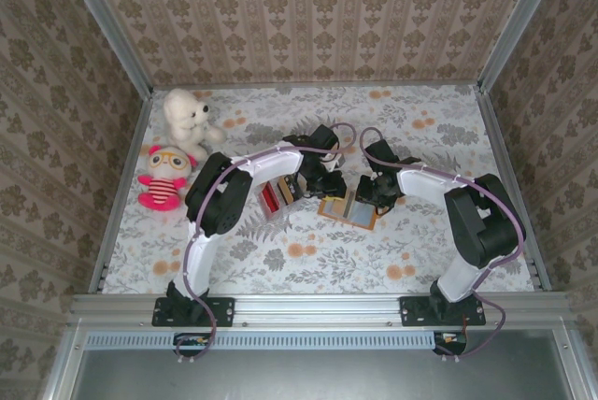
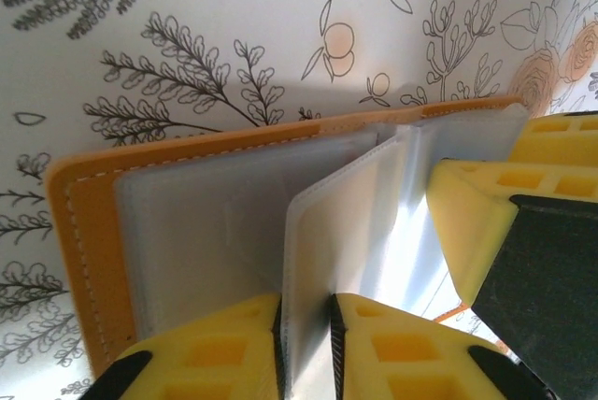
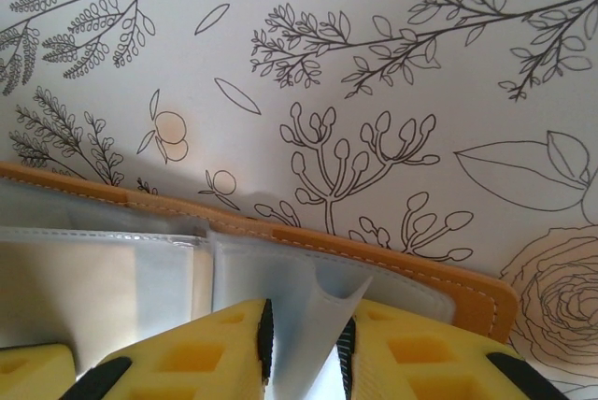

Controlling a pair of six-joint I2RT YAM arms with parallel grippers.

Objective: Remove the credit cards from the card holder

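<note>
Left gripper (image 2: 306, 349) is closing on a clear pocket leaf (image 2: 346, 222) of the card holder (image 2: 89, 232). Right gripper (image 3: 305, 353) has its parted fingers around a second pocket leaf (image 3: 280, 297).

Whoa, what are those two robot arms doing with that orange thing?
They are working on the open card holder in the middle of the table. The left hand is closing on one of its clear pocket pages, and the right hand has its parted fingers around another near the holder's edge. A red thing, perhaps cards taken out, lies on the table just left of the holder.
</note>
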